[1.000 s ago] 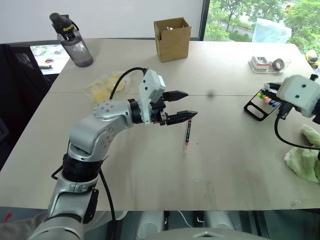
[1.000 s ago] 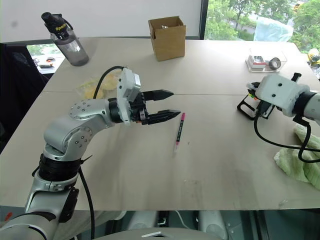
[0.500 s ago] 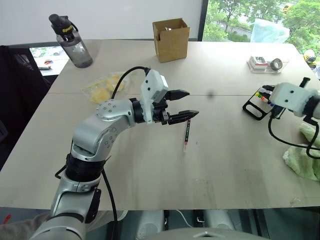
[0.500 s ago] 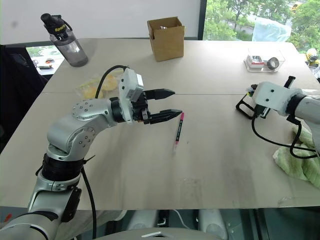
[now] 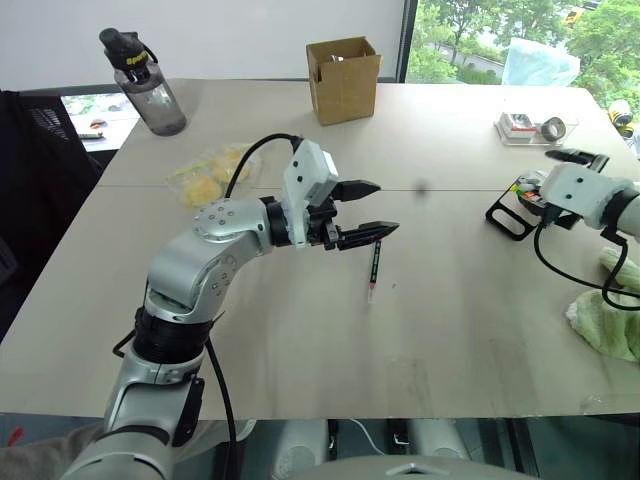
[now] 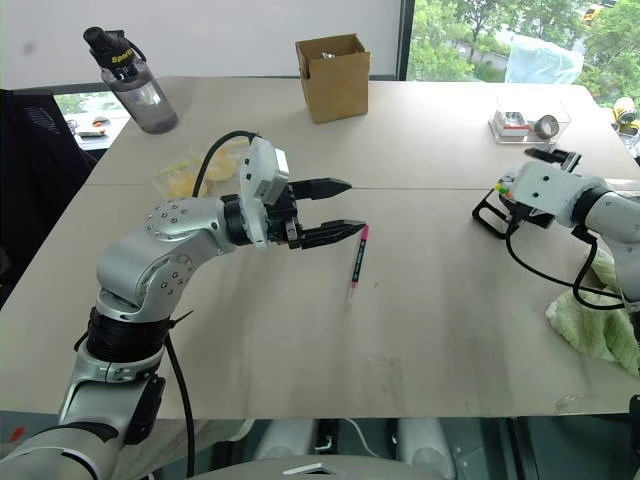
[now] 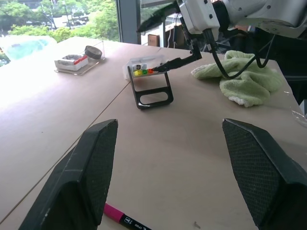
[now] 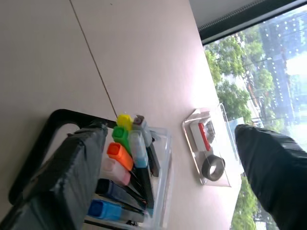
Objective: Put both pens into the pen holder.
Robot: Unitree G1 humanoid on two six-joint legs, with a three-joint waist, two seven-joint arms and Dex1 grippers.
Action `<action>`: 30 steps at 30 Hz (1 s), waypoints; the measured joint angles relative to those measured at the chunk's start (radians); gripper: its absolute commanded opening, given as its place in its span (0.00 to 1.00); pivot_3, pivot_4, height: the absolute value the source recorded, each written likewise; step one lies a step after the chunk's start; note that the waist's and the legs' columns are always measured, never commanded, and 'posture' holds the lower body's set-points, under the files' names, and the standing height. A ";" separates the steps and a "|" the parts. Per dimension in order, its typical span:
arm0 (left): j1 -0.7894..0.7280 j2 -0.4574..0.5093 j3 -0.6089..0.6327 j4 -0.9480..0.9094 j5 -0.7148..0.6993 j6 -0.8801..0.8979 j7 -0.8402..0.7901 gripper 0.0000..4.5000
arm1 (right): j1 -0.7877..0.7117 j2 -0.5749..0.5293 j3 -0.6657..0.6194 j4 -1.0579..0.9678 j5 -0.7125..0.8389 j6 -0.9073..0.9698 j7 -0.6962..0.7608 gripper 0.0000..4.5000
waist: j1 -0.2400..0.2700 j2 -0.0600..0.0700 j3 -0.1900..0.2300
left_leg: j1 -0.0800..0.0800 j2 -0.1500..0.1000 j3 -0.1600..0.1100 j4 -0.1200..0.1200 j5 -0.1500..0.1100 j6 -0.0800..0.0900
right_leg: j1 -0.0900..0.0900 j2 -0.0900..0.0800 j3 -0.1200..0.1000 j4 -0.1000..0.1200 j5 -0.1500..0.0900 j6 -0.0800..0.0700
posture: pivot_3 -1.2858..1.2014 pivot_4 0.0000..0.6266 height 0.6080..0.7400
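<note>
Across the pale desk [image 5: 300, 330], your right claw [image 8: 168, 158] has just sprung wide over the flat black pen holder [image 8: 120, 163], one pen apparently delivered. Your left claw [image 5: 362, 212] hangs wide above the magenta-capped black pen [image 5: 374, 268], yours to take next.

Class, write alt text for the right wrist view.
The right gripper, fingers wide apart, hangs over the pen holder, a black case with colourful marker ends inside. Beyond it on the table sits a clear tray holding a tape roll.
</note>
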 measured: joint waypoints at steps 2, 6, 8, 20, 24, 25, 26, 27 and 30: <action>0.000 0.000 0.000 0.000 0.000 0.001 0.000 0.80 | 0.000 0.007 -0.008 -0.003 0.009 0.020 -0.005 0.98 | 0.000 0.000 0.000 | 0.000 0.000 0.000 0.000 0.000 0.000 | 0.000 0.000 0.000 0.000 0.000 0.000 | 0.52 0.24 0.97; 0.004 0.000 -0.001 0.000 0.001 0.001 0.000 0.80 | 0.011 0.022 -0.048 -0.063 0.090 0.095 0.020 0.98 | 0.000 0.000 0.000 | 0.000 0.000 0.000 0.001 0.000 0.000 | 0.000 0.000 0.000 0.001 0.000 0.000 | 0.52 0.24 0.97; 0.025 -0.003 -0.007 0.002 0.007 0.004 0.005 0.80 | 0.042 0.047 -0.089 -0.162 0.182 0.207 0.057 0.98 | 0.000 0.000 0.000 | 0.000 0.000 -0.001 0.001 0.000 0.000 | 0.000 -0.001 0.000 0.002 0.000 0.000 | 0.52 0.24 0.97; 0.153 -0.156 -0.084 -0.012 0.045 0.231 0.268 0.80 | 0.433 0.082 -0.219 -0.622 0.679 0.660 0.254 0.98 | -0.003 0.000 0.000 | 0.003 0.000 -0.002 0.003 -0.001 0.002 | 0.003 -0.002 0.000 0.003 0.000 0.000 | 0.52 0.24 0.97; 0.175 -0.224 -0.113 -0.012 0.078 0.288 0.375 0.80 | 0.467 0.138 -0.241 -0.666 0.716 0.666 0.222 0.98 | 0.001 0.000 0.000 | 0.004 -0.001 -0.003 0.003 -0.001 0.002 | 0.003 0.000 0.000 0.006 0.000 0.000 | 0.52 0.24 0.97; 0.175 -0.235 -0.116 -0.012 0.087 0.295 0.396 0.80 | 0.477 0.144 -0.240 -0.679 0.721 0.667 0.218 0.98 | 0.002 0.000 0.000 | 0.004 -0.001 -0.003 0.003 -0.001 0.002 | 0.003 0.000 0.000 0.007 0.000 0.000 | 0.52 0.24 0.97; 0.175 -0.241 -0.118 -0.012 0.093 0.299 0.409 0.80 | 0.483 0.148 -0.240 -0.686 0.723 0.667 0.217 0.98 | 0.002 0.000 0.000 | 0.004 -0.001 -0.003 0.003 -0.001 0.002 | 0.003 0.000 0.000 0.007 0.000 0.000 | 0.52 0.24 0.97; 0.175 -0.256 -0.121 -0.012 0.112 0.299 0.440 0.80 | 0.498 0.154 -0.240 -0.697 0.723 0.667 0.207 0.98 | 0.002 0.000 0.000 | 0.004 -0.001 -0.002 0.003 -0.001 0.002 | 0.003 0.000 0.000 0.007 0.000 0.000 | 0.52 0.24 0.97; 0.175 -0.263 -0.150 -0.015 0.155 0.293 0.473 0.80 | 0.536 0.169 -0.240 -0.709 0.706 0.657 0.183 0.98 | 0.002 0.000 0.000 | 0.004 -0.001 -0.002 0.003 -0.001 0.002 | 0.003 0.000 0.000 0.006 0.000 0.000 | 0.52 0.24 0.97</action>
